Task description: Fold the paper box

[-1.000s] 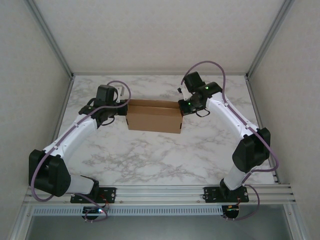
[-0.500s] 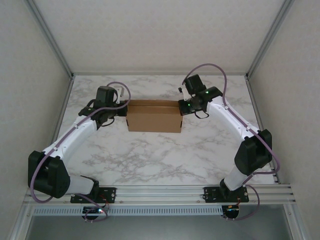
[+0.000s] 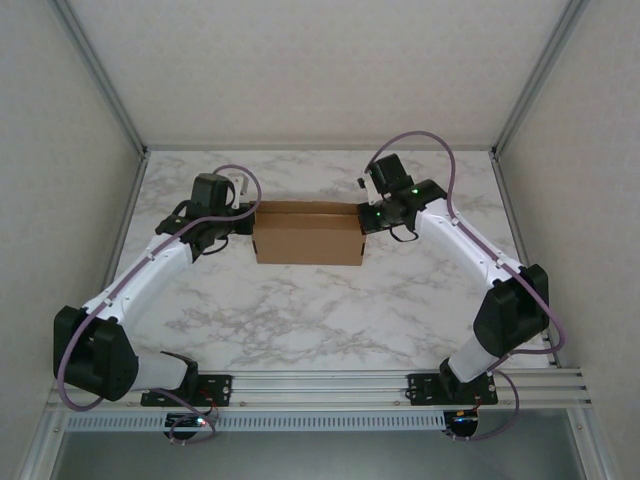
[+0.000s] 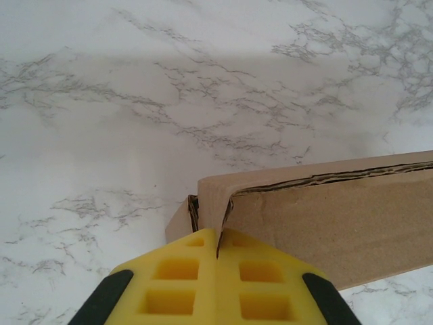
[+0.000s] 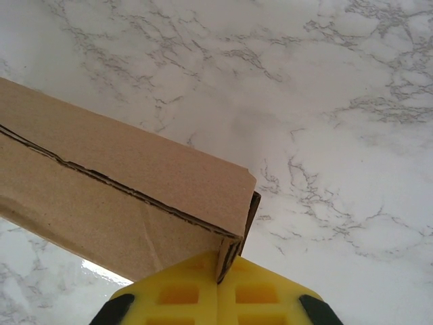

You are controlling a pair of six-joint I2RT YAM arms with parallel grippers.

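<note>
The box (image 3: 307,238) is squaring up held above the bench (image 3: 300,320). Its right end has been swinging level as the right arm nudges inward, so the folded shape is looking nearly finished. The left pincer (image 3: 248,222) is pinching the box's left end and the right pincer (image 3: 365,215) its right end. Both are shut tight, with cardboard between their tips and the arms' elbows splaying outward.
</note>
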